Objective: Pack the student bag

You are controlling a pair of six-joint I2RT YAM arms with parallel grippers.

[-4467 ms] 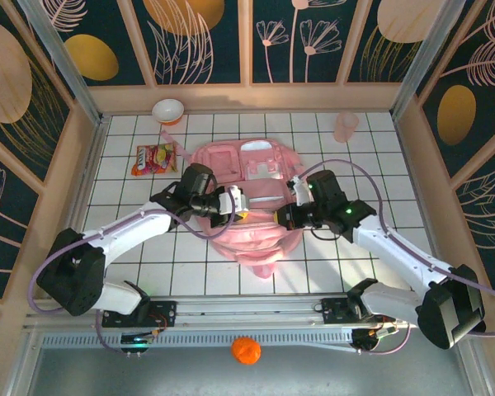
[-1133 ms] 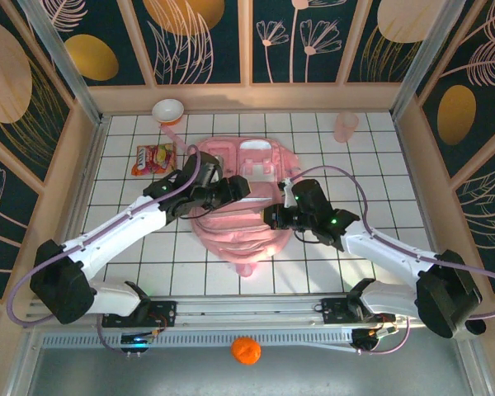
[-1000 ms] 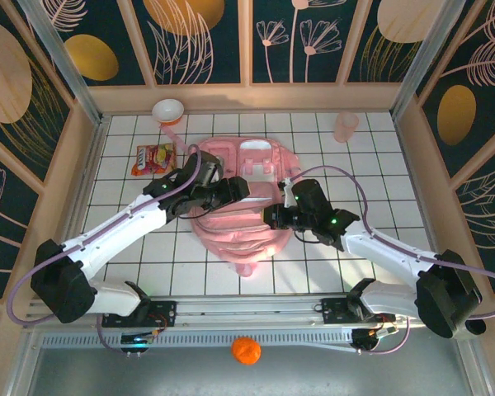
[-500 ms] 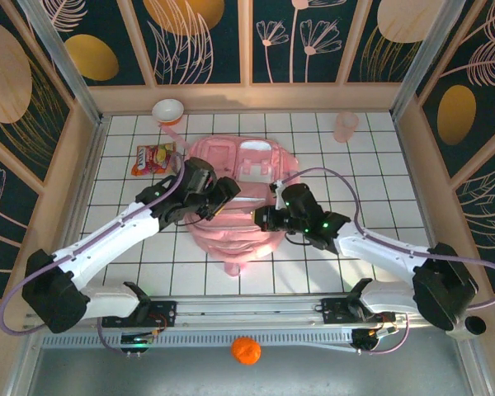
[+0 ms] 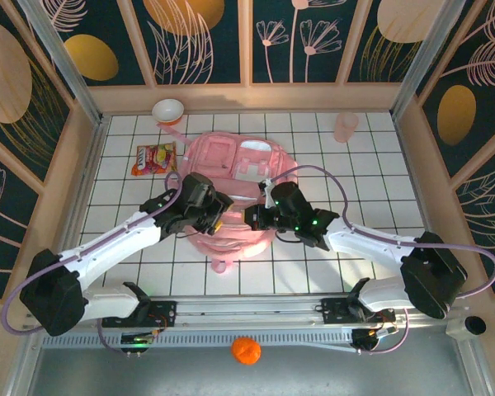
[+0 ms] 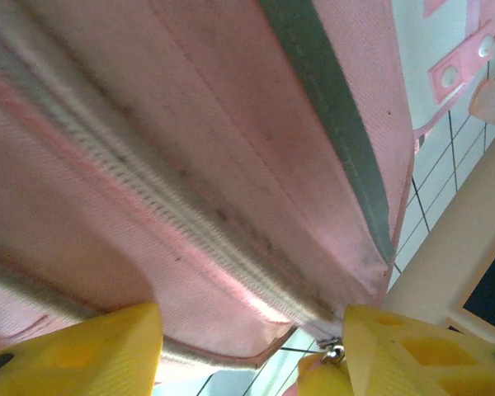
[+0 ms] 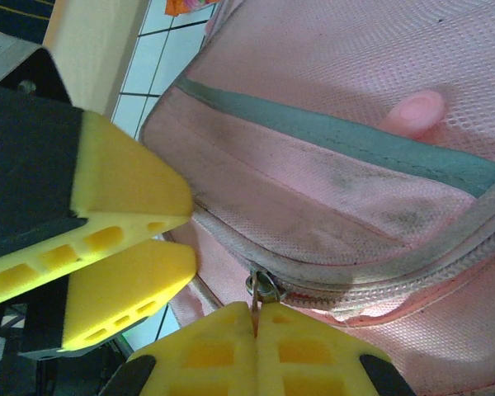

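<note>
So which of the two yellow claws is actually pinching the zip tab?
The right gripper: its jaws are pressed together on the metal zipper pull of the student bag. The left gripper has its jaws apart, the bag's edge between them.

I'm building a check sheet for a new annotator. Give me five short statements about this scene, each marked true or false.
1. The right gripper has its jaws shut on a zipper pull of the student bag. True.
2. The pink cup stands inside the bag. False: it stands on the tiles at the far right, apart from the bag.
3. The snack packet lies on the tiles left of the bag. True.
4. The bowl sits upside down on the bag. False: it stands open side up on the tiles by the far edge.
5. The left gripper is parked away from the bag. False: it is at the bag, close to the right gripper.
</note>
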